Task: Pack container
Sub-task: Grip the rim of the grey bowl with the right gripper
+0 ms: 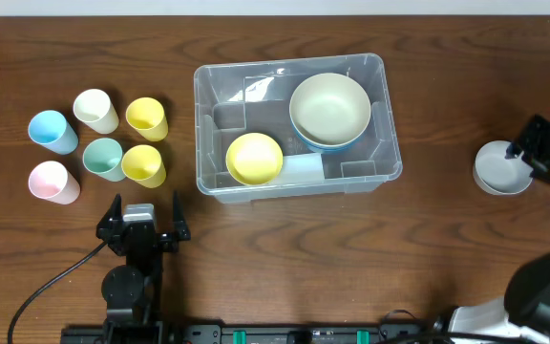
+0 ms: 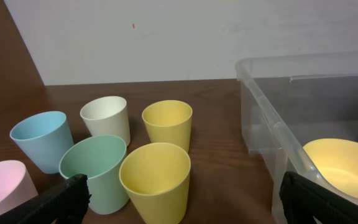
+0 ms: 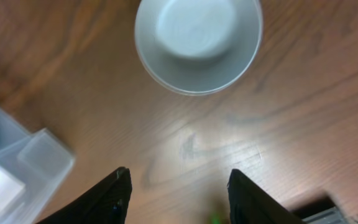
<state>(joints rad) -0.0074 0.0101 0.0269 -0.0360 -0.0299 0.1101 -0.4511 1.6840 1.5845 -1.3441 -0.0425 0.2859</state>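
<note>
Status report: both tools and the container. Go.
Left tool open, empty, near cups. Right tool open, by grey bowl. Container holds yellow bowl and stacked bowls. Nothing blocking it.

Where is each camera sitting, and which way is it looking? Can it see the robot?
Overhead: above the brown wooden table, looking straight down on the clear plastic rectangular bin; left hand and right hand show.
Left wrist: low, facing the white wall across pastel plastic cups and the bin; its black fingertips show.
Right wrist: looking down at a pale grey round bowl; its fingertips show.
Shared: overhead and right wrist both see that bowl.
</note>
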